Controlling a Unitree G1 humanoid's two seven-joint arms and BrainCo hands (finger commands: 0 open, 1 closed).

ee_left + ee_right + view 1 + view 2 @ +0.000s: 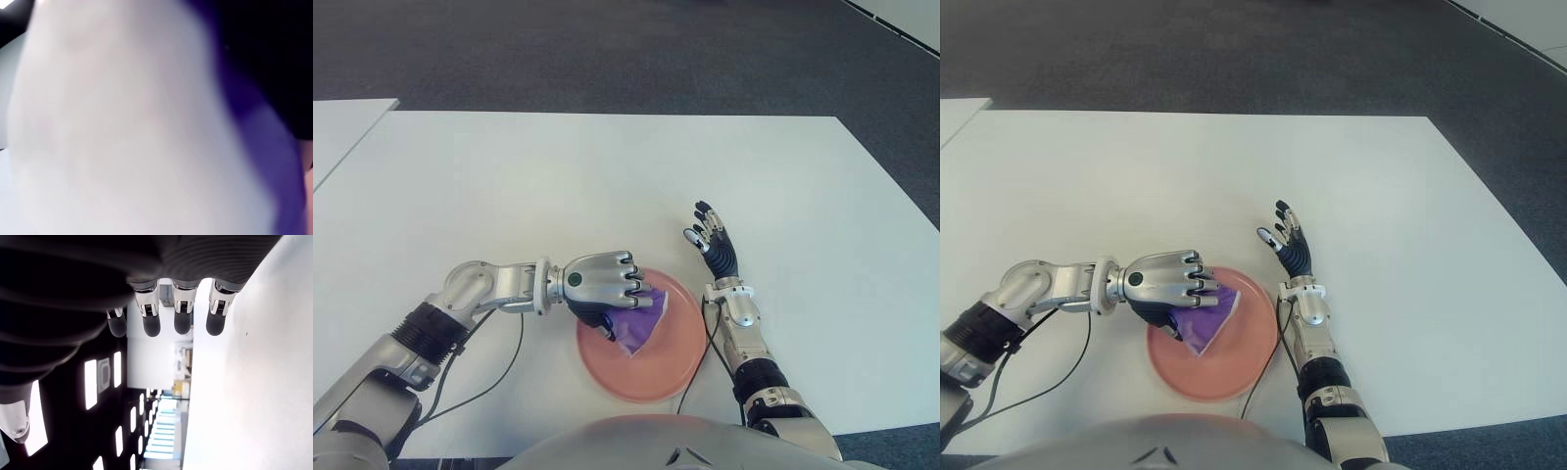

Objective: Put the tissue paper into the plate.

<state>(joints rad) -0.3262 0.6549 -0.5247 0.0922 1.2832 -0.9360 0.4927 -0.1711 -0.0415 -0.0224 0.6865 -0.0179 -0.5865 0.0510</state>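
A white table [607, 176] fills most of the eye views, its top plain and matte. Beyond its far edge lies dark grey carpet [607, 49]. A second white surface [337, 127], probably another table, shows at the far left, apart from the first. A pale strip [901, 15] crosses the far right corner.

No readable text, label, brand, number or sign anywhere: none on the white table [607, 176], none on the pink plate [680, 362], none on the purple tissue paper [641, 318], none on either robot hand.
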